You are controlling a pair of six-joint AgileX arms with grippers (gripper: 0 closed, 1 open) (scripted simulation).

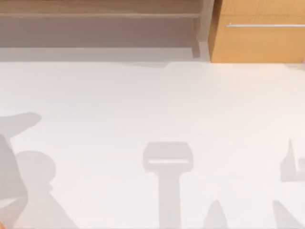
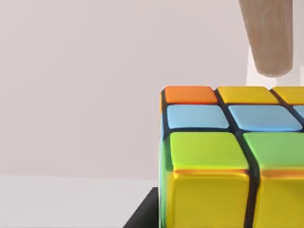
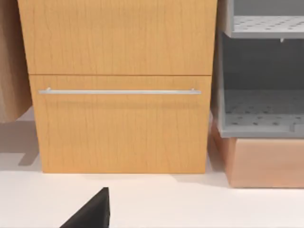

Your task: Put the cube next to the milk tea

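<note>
Cube (image 2: 228, 156) sits right up against my left wrist camera, its yellow, green, blue and orange tiles split by black lines, with a dark sliver of my left gripper's finger (image 2: 142, 213) touching its lower edge. Whether that gripper is clenched on the cube or merely beside it, I cannot tell. Beyond the cube a pale wooden post (image 2: 267, 38) hangs down against a plain light background. I judge this to be the carrying or grasping stage, and the next move calls for finding the milk tea, which I cannot see, then setting the cube just beside it.

From above, the white floor (image 1: 143, 105) carries shadows of the arms. My right arm idles above the floor, a dark fingertip (image 3: 92, 211) at the edge of its wrist view; open or not, I cannot tell. Farther off stands a wooden drawer cabinet (image 3: 118, 118) with a metal handle (image 3: 118, 91), and beside it grey perforated shelves (image 3: 261, 114), which look bare.
</note>
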